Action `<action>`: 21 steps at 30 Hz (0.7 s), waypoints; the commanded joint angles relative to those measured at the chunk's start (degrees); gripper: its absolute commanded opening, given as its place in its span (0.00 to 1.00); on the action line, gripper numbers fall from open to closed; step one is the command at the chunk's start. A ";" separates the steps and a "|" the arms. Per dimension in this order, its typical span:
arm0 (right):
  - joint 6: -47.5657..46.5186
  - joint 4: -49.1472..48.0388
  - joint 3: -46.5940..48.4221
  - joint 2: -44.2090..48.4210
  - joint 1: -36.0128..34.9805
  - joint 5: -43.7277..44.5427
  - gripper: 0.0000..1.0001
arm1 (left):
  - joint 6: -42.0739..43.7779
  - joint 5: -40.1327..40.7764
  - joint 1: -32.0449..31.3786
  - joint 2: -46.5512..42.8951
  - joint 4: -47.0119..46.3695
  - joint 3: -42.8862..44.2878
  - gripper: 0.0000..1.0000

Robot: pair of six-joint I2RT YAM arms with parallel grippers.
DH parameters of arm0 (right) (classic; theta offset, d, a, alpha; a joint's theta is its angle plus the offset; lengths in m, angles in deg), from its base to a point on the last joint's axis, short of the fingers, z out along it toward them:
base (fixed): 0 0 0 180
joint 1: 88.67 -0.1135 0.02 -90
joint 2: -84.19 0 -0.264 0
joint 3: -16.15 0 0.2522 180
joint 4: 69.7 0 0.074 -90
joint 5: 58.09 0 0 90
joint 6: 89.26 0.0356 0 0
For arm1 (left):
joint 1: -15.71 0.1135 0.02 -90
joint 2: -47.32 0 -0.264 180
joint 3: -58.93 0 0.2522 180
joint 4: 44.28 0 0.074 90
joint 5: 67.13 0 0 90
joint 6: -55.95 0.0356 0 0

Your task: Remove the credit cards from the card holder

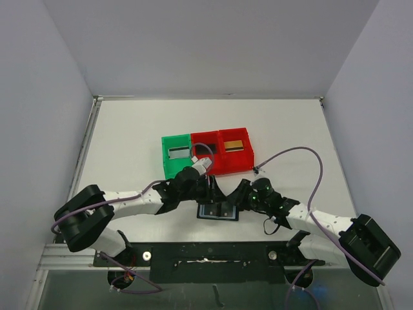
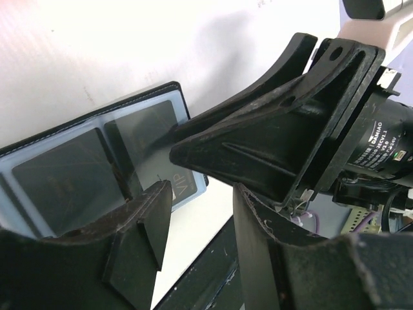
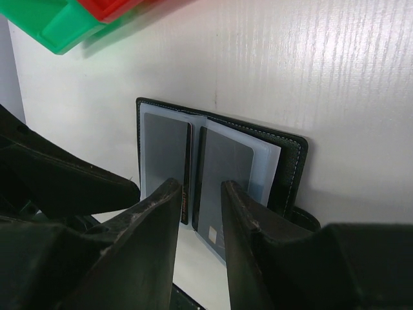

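Card holder (image 1: 217,211) lay open and flat on the bench (image 1: 129,142) at its near edge, between the two arms, its glossy pockets facing up. Extraction was the step in hand, judging by the layout: a silvery card (image 1: 176,153) already sat in the green bin (image 1: 164,158) on the far left and a gold card (image 1: 235,144) in the right red bin (image 1: 239,163), while the middle red bin (image 1: 205,134) was partly hidden by the left arm, so its contents could not be made out. At least one dark card (image 2: 181,184), marked VIP, sat in a pocket, its near edge poking out. Right end effector (image 3: 197,213) hung over the holder's spine and that card's edge with its jaws narrowly apart; whether they pinched anything could not be told. Left end effector (image 2: 200,245) hovered above the holder's middle, jaws apart and empty. Next, the move probably called for the right fingers to bite the exposed edge and slide the card out toward the near side, with the left one pinning the holder so it would not drag along.
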 commanded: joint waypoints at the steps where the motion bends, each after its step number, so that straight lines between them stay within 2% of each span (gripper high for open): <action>1: -1.08 -7.57 -1.29 -0.65 1.68 -3.48 0.31 | -0.27 -1.10 -1.02 2.55 -2.69 4.47 0.40; 4: -0.67 -8.36 -2.69 -1.19 2.80 -3.86 0.31 | 0.40 -0.39 -1.41 4.88 0.40 6.83 0.40; 11: 0.64 -5.14 -3.90 -1.20 4.12 -1.42 0.26 | 4.23 5.09 -3.69 11.84 15.32 15.44 0.35; 16: 0.67 -5.40 -4.67 -1.54 4.37 -1.87 0.24 | 4.32 9.25 -4.51 14.98 20.38 16.85 0.30; 21: 0.41 -4.01 -4.71 -1.33 4.37 -1.66 0.22 | 3.53 12.29 -4.80 14.18 22.02 15.47 0.29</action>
